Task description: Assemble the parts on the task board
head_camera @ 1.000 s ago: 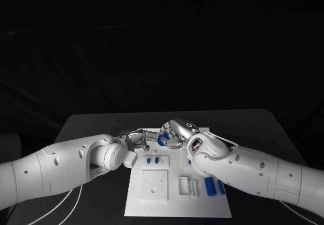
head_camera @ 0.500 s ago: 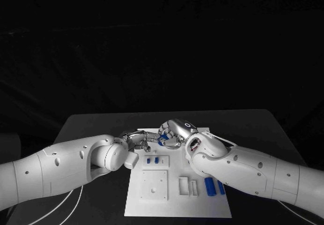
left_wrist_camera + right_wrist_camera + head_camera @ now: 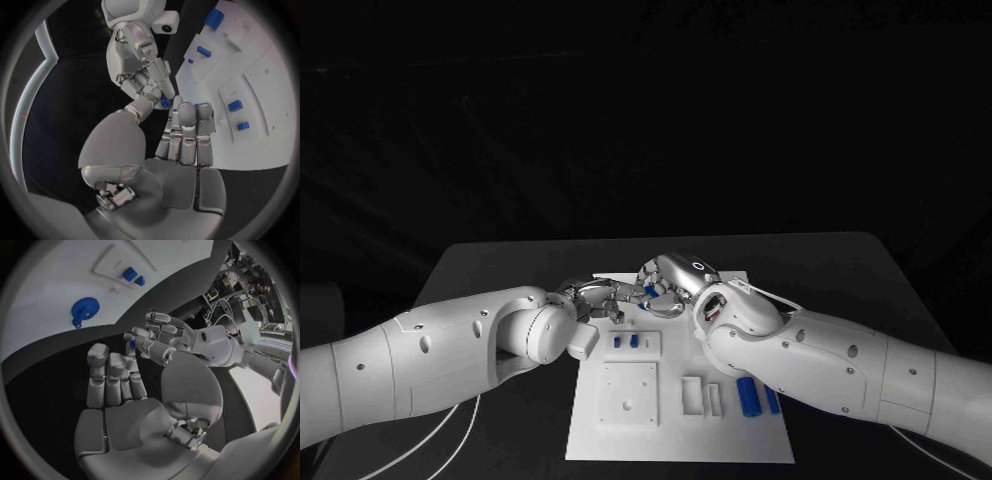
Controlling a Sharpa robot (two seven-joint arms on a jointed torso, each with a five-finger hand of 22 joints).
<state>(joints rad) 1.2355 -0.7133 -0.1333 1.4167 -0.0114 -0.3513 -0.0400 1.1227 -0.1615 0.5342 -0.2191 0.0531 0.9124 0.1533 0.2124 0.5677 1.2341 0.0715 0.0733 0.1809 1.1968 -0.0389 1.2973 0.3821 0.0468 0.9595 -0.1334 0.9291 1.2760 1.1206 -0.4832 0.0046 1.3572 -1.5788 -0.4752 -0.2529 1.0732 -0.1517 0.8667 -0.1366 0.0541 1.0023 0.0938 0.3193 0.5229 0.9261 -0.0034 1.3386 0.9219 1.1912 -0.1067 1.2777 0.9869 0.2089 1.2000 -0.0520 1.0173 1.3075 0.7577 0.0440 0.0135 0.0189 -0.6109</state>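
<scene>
Both hands meet at mid-frame over the white task board's (image 3: 682, 440) far edge: the left hand (image 3: 596, 298) and right hand (image 3: 672, 282) jointly pinch a small blue plastic part (image 3: 649, 292). I reckon a clumsy handover could drop it onto the black tabletop (image 3: 488, 270).

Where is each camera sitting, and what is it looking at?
Head view: on the robot's head, looking down at the task board; both white arms show.
Left wrist view: behind the left hand, facing the right hand.
Right wrist view: behind the right hand, facing the left hand.
All three share the board and both hands.
</scene>
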